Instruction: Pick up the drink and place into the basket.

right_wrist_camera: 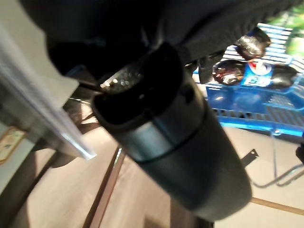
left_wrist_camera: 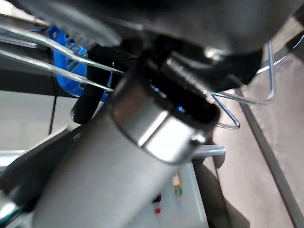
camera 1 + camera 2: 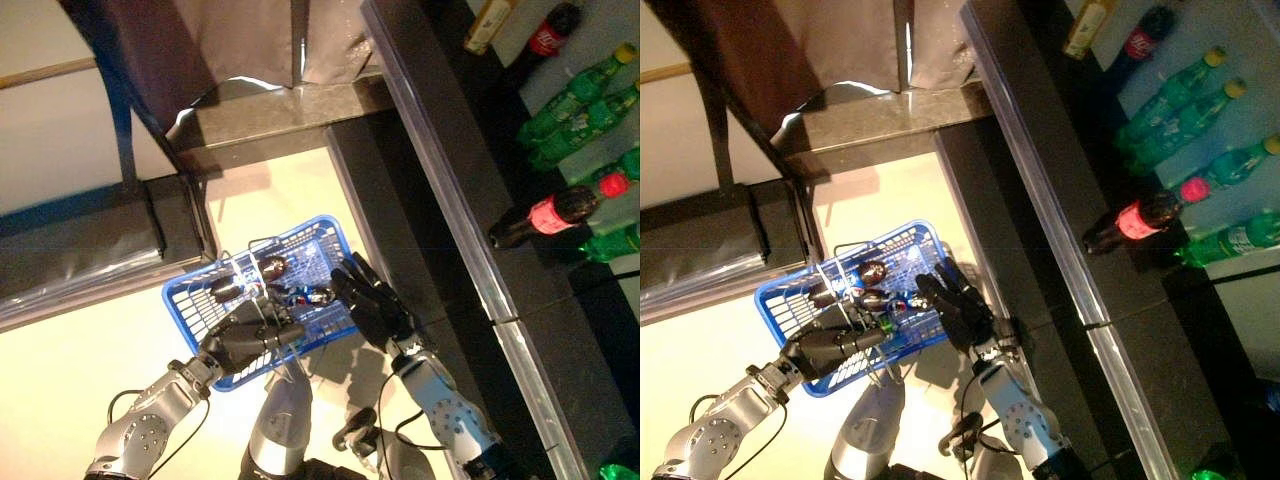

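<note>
Basket (image 3: 190,300): blue, hanging from the left hand (image 3: 245,340), whose fingers are curling round its wire handle.
Drink bottles (image 3: 290,290): lying flat inside the basket, long axes running roughly along its length.
Right hand (image 3: 372,305): fingers spreading loosely, grasping nothing, just beside the basket's edge.

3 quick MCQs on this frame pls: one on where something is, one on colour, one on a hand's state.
1. Where is the basket?
A. on the shelf with the bottles
B. hanging from the left hand, above the floor
C. on top of the counter

2. What colour is the basket?
A. blue
B. red
C. yellow

3. What is the right hand doing?
A. gripping a green bottle
B. clenched round the basket's handle
C. fingers spread at the basket's side, holding nothing

Answers: 1 B, the left hand's fingers curl round the wire handle. 2 A, blue mesh walls. 3 C, its fingers are straight and empty beside the basket.
</note>
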{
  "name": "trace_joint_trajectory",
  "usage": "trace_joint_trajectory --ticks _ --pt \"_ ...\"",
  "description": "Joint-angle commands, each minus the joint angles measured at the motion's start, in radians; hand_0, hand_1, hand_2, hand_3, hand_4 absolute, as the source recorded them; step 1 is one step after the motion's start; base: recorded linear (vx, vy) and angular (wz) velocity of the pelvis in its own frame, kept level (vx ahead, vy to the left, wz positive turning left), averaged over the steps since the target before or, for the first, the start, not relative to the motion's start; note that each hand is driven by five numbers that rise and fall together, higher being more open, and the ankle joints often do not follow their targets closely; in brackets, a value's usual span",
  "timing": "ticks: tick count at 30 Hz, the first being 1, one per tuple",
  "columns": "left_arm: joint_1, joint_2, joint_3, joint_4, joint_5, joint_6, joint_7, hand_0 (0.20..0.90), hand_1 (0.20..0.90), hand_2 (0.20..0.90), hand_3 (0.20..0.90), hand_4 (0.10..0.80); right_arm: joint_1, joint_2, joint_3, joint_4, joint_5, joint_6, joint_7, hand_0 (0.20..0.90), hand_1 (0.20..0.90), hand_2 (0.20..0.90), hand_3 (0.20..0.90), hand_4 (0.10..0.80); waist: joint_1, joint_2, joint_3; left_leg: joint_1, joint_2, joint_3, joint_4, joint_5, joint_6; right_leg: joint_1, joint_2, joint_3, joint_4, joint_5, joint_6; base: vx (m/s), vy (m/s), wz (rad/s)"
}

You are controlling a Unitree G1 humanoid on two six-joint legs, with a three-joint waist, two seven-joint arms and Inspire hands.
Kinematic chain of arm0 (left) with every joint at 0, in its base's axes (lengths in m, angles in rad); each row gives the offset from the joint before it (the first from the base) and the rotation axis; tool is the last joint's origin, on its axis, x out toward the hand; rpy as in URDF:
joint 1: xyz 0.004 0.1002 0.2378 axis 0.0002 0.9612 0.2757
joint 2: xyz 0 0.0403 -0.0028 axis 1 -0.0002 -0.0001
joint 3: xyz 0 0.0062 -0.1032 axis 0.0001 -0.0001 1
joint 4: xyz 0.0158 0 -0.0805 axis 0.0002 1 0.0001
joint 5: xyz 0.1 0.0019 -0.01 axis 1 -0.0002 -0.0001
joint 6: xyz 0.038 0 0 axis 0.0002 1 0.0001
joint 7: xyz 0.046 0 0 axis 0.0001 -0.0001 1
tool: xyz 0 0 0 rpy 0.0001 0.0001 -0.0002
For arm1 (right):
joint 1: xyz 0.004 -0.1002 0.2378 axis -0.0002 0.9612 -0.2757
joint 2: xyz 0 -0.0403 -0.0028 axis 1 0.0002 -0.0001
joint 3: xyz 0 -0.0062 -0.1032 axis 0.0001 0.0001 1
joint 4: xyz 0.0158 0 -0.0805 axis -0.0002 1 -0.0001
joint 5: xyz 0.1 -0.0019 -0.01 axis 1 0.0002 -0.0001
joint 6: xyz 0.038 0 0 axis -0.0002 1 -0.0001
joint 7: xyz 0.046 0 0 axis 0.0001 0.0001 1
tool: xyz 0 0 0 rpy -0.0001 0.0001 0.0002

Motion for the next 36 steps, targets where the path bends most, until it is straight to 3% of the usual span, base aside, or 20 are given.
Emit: trace_joint_trajectory --ticks 1,10,15,19,24,28,29,33,36 --pt "0.057 -0.095 -0.095 -0.315 -0.083 -0.126 -0.169 0.3 0.3 0.3 0.2 0.1 0.0 -0.027 0.007 -0.142 -0.036 -0.046 0.116 0.9 0.9 0.9 0.9 0.8 -0.044 0.035 -0.119 0.084 -0.01 0.086 -0.029 -0.037 0.088 -0.042 0.017 0.048 0.03 0.113 0.0 0.023 0.018 -0.16" --pt "0.136 -0.133 -0.07 -0.112 -0.023 -0.262 0.021 0.3 0.3 0.3 0.2 0.1 0.183 -0.117 -0.01 -0.223 -0.061 0.025 0.26 0.9 0.9 0.9 0.9 0.8 -0.142 -0.003 -0.224 0.185 0.024 0.167 -0.069 -0.054 0.069 0.005 0.039 0.139 -0.047 0.122 0.02 0.038 0.005 -0.28" --pt "0.157 -0.177 -0.044 0.043 0.003 -0.308 0.095 0.3 0.3 0.3 0.2 0.1 0.25 -0.121 -0.038 -0.163 -0.135 0.074 0.258 0.9 0.9 0.9 0.9 0.8 -0.192 0.002 -0.282 0.245 0.044 0.218 -0.113 -0.055 0.059 0.033 0.041 0.183 -0.085 0.12 0.022 0.012 0.039 -0.36" --pt "0.175 -0.218 -0.018 0.169 -0.017 -0.35 0.159 0.3 0.3 0.3 0.2 0.1 0.3 -0.123 -0.069 -0.08 -0.3 0.1 0.216 0.9 0.9 0.9 0.9 0.8 -0.226 0.007 -0.315 0.27 0.059 0.259 -0.141 -0.053 0.05 0.046 0.039 0.216 -0.122 0.127 0.022 -0.044 0.041 -0.3" --pt "0.115 -0.274 0.047 0.475 -0.022 -0.392 0.24 0.3 0.3 0.3 0.2 0.1 0.307 -0.107 -0.091 0.22 -0.628 0.13 0.138 0.9 0.9 0.9 0.9 0.8 -0.286 0.011 -0.369 0.285 0.08 0.322 -0.18 -0.041 0.036 0.052 0.028 0.262 -0.183 0.154 0.025 -0.061 0.023 -0.34" --pt "0.066 -0.297 0.076 0.613 -0.02 -0.392 0.254 0.3 0.3 0.3 0.2 0.1 0.284 -0.073 -0.087 0.399 -0.679 0.148 0.116 0.9 0.9 0.9 0.9 0.8 -0.304 0.015 -0.388 0.284 0.087 0.343 -0.19 -0.038 0.029 0.055 0.022 0.265 -0.205 0.167 0.025 -0.049 0.01 -0.22" --pt "0.036 -0.309 0.084 0.701 0.018 -0.405 0.254 0.3 0.3 0.3 0.2 0.1 0.256 -0.046 -0.088 0.55 -0.792 0.121 0.086 0.9 0.9 0.9 0.9 0.8 -0.308 0.022 -0.397 0.285 0.089 0.349 -0.195 -0.038 0.029 0.058 0.015 0.264 -0.217 0.174 0.025 -0.043 0.016 -0.25" --pt "-0.025 -0.331 0.099 0.859 0.062 -0.401 0.283 0.3 0.3 0.3 0.2 0.1 0.194 0.026 -0.119 0.882 -0.952 0.111 0.019 0.9 0.9 0.9 0.9 0.8 -0.314 0.037 -0.412 0.289 0.09 0.363 -0.206 -0.041 0.027 0.068 0.001 0.255 -0.248 0.188 0.028 -0.051 0.023 -0.12" --pt "-0.054 -0.344 0.102 0.942 0.09 -0.4 0.281 0.3 0.3 0.3 0.2 0.1 0.173 0.055 -0.134 1.041 -0.939 0.105 0.0 0.9 0.9 0.9 0.9 0.8 -0.315 0.045 -0.422 0.294 0.09 0.369 -0.216 -0.044 0.025 0.076 -0.007 0.249 -0.265 0.194 0.032 0.0 0.0 0.0"
